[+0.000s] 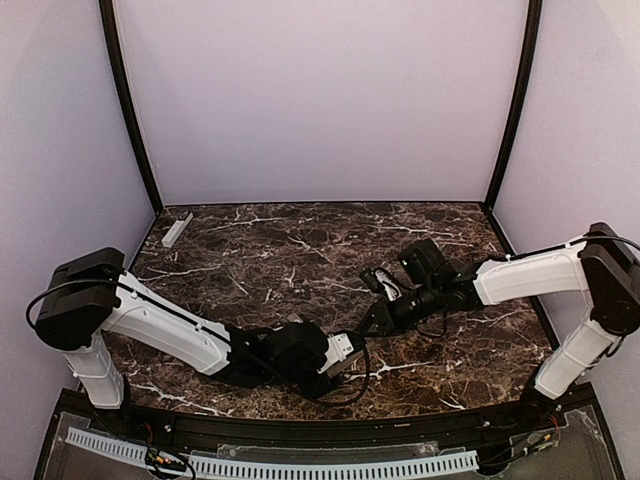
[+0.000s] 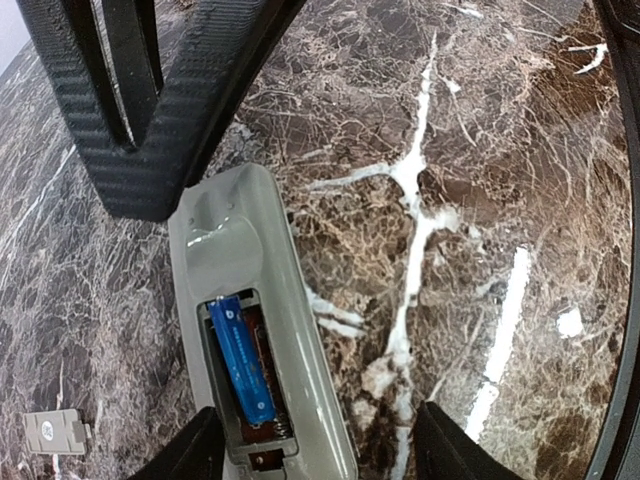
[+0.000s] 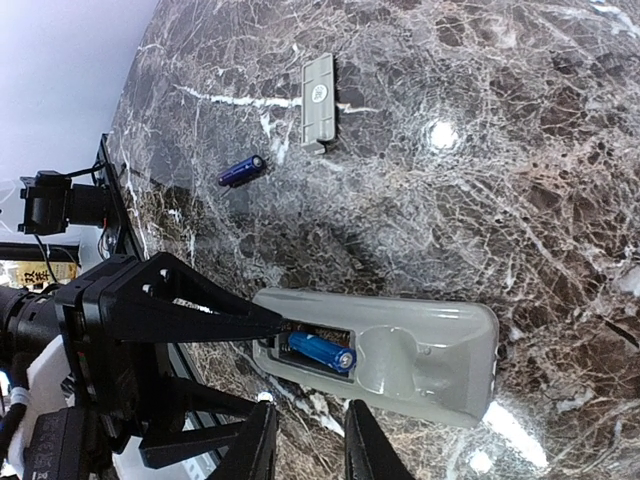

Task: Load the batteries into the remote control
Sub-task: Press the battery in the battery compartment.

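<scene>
Right wrist, remote control point(image 3: 420, 350) holds 1 battery point(image 3: 320, 352), left end effector point(image 2: 322, 452) open astride, right end effector point(image 3: 312, 425) ajar, empty

Remote control point(image 3: 400, 360) lies back-up on table point(image 3: 520, 180). First battery point(image 3: 320, 352) sits in remote's open compartment, at one end. Second battery point(image 3: 242, 170) lies on table off remote's long side, apart from it. Battery cover point(image 3: 318, 100) is beyond that battery, farther from remote. Grey bar point(image 1: 177, 228) is well apart from remote, at table's back-left edge.
</scene>
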You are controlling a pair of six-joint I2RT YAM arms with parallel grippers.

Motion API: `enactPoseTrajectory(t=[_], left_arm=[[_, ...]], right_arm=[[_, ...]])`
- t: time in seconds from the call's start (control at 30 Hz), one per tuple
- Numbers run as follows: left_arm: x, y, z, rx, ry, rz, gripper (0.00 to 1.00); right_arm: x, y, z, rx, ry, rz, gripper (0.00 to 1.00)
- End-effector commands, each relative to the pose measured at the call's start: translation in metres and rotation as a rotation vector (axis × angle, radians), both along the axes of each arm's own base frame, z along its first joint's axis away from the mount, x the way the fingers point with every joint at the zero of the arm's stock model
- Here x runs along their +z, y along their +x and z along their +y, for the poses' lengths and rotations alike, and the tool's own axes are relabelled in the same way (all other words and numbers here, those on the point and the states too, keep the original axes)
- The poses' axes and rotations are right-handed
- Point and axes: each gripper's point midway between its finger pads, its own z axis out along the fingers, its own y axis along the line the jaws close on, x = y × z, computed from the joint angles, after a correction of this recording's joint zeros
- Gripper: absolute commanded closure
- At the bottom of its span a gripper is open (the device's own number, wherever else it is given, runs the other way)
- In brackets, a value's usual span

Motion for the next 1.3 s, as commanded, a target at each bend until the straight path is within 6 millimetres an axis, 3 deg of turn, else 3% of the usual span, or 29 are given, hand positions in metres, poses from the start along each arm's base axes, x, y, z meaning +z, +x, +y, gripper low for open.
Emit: enactPoseTrajectory(t=[0.0, 0.8, 1.27], left_arm=[[0.004, 0.002, -0.006, 0.013, -0.009, -0.004, 0.35], [-0.011, 0.005, -0.010, 0.036, 0.036, 0.032, 0.38], [-0.012, 0.005, -0.008, 0.042, 0.043, 0.032, 0.38]], right_arm=[[-0.006, -0.002, 0.002, 0.009, 0.013, 0.021, 0.77], [-0.019, -0.012, 0.010, 0.033, 0.004, 0.068, 0.78], [-0.032, -0.020, 0.015, 0.061, -0.041, 0.086, 0.84]])
